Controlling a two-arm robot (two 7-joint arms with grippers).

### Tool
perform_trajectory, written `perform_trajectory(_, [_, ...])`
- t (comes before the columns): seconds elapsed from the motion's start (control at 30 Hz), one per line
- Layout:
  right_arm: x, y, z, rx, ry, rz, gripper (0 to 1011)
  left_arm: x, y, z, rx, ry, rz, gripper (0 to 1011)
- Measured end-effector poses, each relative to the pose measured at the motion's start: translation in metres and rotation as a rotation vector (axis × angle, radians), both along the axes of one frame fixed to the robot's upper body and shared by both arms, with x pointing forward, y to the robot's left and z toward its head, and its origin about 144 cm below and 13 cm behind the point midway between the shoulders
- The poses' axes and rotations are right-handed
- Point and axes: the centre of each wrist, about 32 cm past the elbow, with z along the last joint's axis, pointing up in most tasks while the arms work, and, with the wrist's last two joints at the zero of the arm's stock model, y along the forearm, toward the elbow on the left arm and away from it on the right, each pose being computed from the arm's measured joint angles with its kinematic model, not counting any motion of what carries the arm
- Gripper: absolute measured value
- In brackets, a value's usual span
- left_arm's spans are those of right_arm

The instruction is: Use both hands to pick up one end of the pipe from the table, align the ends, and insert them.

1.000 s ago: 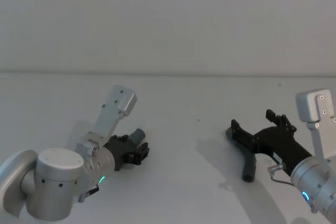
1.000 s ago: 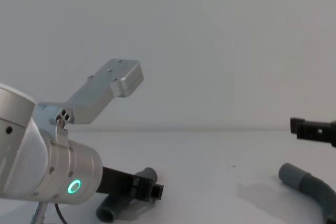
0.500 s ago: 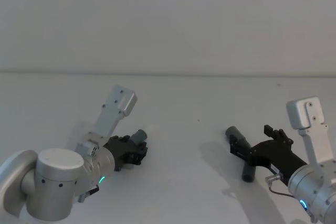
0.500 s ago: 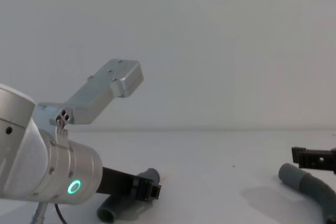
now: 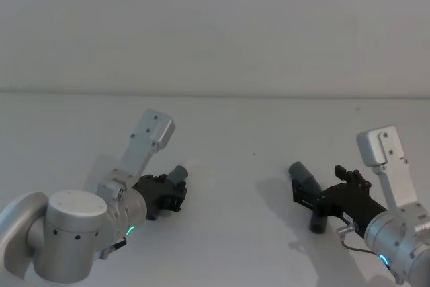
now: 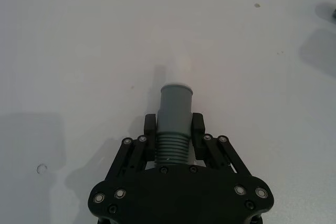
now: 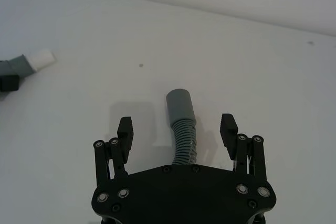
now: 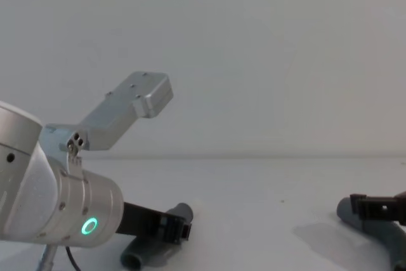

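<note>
Dark-grey plastic pipe piece with a white tip (image 6: 176, 108) is clamped at its ribbed collar in your black left gripper (image 6: 175, 124), lower left of the head view. Your right gripper (image 7: 177, 126) gapes wide astride the grey socket-ended pipe piece (image 7: 180, 106) on the white desk (image 5: 242, 233), fingers clear of it; its rear bend is hidden.

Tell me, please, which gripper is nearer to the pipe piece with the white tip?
Left. The left gripper clamps that white-tipped piece; the right gripper sits open around the other piece, far across the table.
</note>
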Motion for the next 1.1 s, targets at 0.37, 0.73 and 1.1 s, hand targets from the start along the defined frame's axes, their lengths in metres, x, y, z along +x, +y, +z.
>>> perform_trajectory(0.37, [0.008, -0.003, -0.007, -0.027, 0.024, 0.001, 1003, 0.0, 0.0, 0.0, 0.0, 0.0, 0.0, 370])
perform_trajectory(0.73, [0.016, -0.004, -0.012, -0.036, 0.047, -0.006, 1003, 0.0, 0.0, 0.0, 0.0, 0.001, -0.001, 370])
perform_trajectory(1.1, [0.023, -0.004, -0.015, -0.032, 0.063, -0.012, 1003, 0.0, 0.0, 0.0, 0.0, 0.001, -0.001, 370])
